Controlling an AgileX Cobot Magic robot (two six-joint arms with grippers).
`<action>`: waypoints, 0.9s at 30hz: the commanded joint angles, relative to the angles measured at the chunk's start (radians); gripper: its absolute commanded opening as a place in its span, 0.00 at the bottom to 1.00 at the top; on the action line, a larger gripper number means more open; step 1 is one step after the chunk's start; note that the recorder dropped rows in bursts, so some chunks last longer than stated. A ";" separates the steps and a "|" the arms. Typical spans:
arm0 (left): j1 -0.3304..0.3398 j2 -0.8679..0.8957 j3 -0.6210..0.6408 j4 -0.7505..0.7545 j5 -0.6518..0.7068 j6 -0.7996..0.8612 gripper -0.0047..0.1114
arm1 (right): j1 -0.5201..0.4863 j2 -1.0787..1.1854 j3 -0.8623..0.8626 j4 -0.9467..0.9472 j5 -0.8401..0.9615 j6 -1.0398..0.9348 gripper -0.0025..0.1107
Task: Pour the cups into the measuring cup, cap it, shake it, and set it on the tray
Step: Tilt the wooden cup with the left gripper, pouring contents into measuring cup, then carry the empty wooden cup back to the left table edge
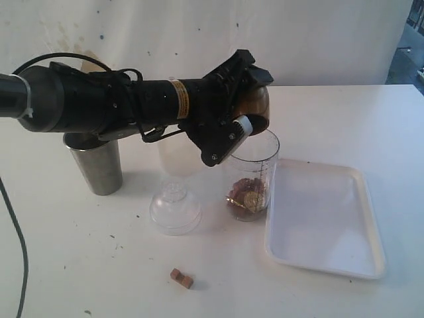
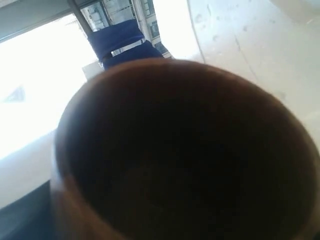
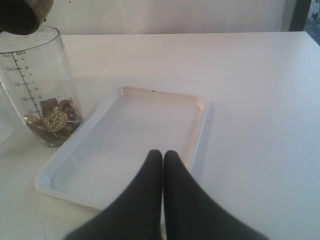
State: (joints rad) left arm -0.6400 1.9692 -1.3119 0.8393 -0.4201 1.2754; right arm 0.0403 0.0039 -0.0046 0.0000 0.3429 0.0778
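My left gripper (image 1: pixel 246 106) is shut on the brown wooden cup (image 1: pixel 255 105), held tipped over the mouth of the clear measuring cup (image 1: pixel 254 173). The left wrist view is filled by the wooden cup's dark inside (image 2: pixel 190 165). Brown and gold pieces (image 3: pixel 52 120) lie at the bottom of the measuring cup (image 3: pixel 37 85). The steel tumbler (image 1: pixel 99 164) stands upright at the left, behind the arm. The white tray (image 1: pixel 324 218) lies right of the measuring cup, with nothing on it. My right gripper (image 3: pixel 163 154) is shut and empty in front of the tray (image 3: pixel 195 107); it does not show in the exterior view.
A clear domed lid (image 1: pixel 175 207) rests on the table left of the measuring cup. One small brown piece (image 1: pixel 181 278) lies on the table nearer the front. A frosted cup (image 1: pixel 175 156) stands partly hidden behind the left arm.
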 commanded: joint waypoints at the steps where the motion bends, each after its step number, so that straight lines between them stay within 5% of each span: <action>1: -0.001 -0.002 -0.006 -0.032 -0.026 0.012 0.04 | -0.002 -0.004 0.005 0.000 -0.001 0.005 0.02; 5: -0.001 -0.002 -0.006 -0.077 -0.075 -0.051 0.04 | -0.002 -0.004 0.005 0.000 -0.001 0.005 0.02; 14: -0.001 -0.019 -0.006 -0.497 -0.250 -0.154 0.04 | -0.002 -0.004 0.005 0.000 -0.001 0.005 0.02; 22: -0.001 -0.024 -0.004 -0.477 -0.232 -0.152 0.04 | -0.002 -0.004 0.005 0.000 -0.001 0.005 0.02; 27: -0.004 -0.028 -0.004 -0.345 -0.205 0.056 0.04 | -0.002 -0.004 0.005 0.000 -0.001 0.005 0.02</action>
State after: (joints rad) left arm -0.6400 1.9674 -1.3119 0.4270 -0.6338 1.2245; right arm 0.0403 0.0039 -0.0046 0.0000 0.3429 0.0778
